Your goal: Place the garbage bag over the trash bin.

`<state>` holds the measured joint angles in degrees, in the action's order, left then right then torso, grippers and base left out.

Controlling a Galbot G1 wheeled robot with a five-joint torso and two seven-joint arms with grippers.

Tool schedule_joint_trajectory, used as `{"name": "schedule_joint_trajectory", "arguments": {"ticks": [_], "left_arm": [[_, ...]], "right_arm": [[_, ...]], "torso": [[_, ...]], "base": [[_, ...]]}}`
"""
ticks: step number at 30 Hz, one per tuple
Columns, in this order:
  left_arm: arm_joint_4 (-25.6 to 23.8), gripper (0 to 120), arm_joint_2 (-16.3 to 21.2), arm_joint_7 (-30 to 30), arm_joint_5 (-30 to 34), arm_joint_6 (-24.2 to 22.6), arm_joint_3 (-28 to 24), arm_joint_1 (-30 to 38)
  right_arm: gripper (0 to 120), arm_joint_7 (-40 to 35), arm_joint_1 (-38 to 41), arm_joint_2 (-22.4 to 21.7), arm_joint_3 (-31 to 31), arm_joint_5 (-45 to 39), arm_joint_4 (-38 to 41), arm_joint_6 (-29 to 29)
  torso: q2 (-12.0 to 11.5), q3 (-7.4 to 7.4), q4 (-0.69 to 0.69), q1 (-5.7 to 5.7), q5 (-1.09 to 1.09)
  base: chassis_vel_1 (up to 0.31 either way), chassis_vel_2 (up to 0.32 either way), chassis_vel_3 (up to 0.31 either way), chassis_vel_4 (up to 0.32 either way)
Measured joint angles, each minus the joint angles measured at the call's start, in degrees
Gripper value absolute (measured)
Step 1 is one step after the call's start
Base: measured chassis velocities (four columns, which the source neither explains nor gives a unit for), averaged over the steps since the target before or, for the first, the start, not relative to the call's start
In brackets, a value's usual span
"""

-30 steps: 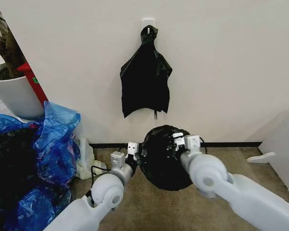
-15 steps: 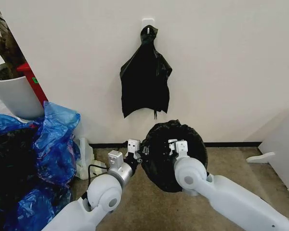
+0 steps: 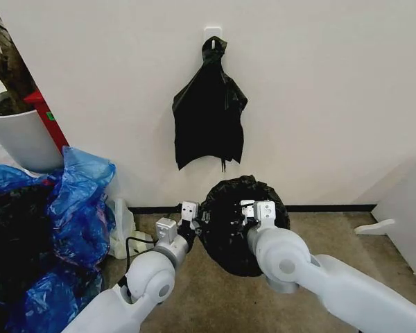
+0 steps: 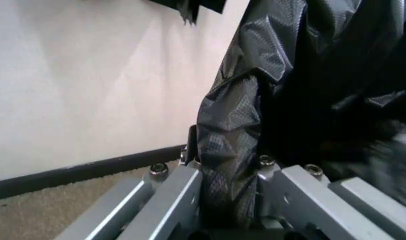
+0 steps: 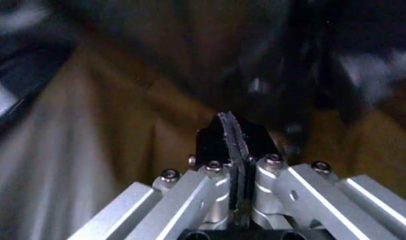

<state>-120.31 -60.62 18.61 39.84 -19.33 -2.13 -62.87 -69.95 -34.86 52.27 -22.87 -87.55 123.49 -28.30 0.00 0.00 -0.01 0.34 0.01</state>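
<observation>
My left pincer (image 4: 226,212) grips the garbage bag (image 3: 239,222) by a fold; my right pincer (image 5: 234,150) is closed, pads together, apparently empty. The bag does not look draped over the bin yet, so I judge placing it there remains.

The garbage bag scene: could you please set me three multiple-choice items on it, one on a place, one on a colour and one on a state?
1. Where does the bunch of black bags hang?
A. On the plant pot
B. On a wall hook
C. On the robot's right arm

2. What colour are the bags heaped at the robot's left?
A. Yellow
B. Pink
C. Blue

3. How is the left gripper?
A. Shut on the garbage bag
B. Wide open, away from the bag
C. Holding a bottle

Answers:
1. B, the head view shows the bunch gathered at its top on the hook, flat against the wall.
2. C, the heap beside the wall is plainly blue.
3. A, the left wrist view shows black film pinched between the fingers.
</observation>
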Motion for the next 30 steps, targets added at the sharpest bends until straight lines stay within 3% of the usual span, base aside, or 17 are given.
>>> {"name": "schedule_joint_trajectory", "arguments": {"ticks": [8, 16, 21, 30], "left_arm": [[-4.26, 1, 1.85, -2.01, -1.75, 0.74, 1.38, -3.91], [-7.61, 1, 2.92, -3.73, -2.43, 1.71, 2.21, -6.01], [-8.20, 1, 2.93, -4.01, -2.70, 1.80, 2.31, -6.66], [-4.58, 1, 1.76, -2.33, -2.41, 1.92, 1.94, -4.80]], "right_arm": [[0, 0.59, 0.74, 4.11, 1.03, 1.49, -9.12, 0.15], [0, 0.80, 1.91, 4.57, 1.07, 0.76, -12.12, 0.14], [0, 0.79, 1.95, 4.38, 1.05, 0.72, -12.21, 0.39], [0, 0.07, 1.92, 1.51, -0.23, -2.75, -3.87, 0.84]], "torso": [[0.00, 0.00, 0.02, 0.00, -0.01], [0.00, 0.00, 0.00, 0.00, -0.02], [0.00, 0.00, 0.00, 0.00, -0.01], [0.00, 0.00, -0.01, 0.00, -0.02]], "base": [[0.000, 0.000, 0.000, 0.000], [0.000, 0.000, 0.000, 0.000], [0.000, 0.000, 0.000, 0.000], [0.000, 0.000, 0.000, 0.000]]}}
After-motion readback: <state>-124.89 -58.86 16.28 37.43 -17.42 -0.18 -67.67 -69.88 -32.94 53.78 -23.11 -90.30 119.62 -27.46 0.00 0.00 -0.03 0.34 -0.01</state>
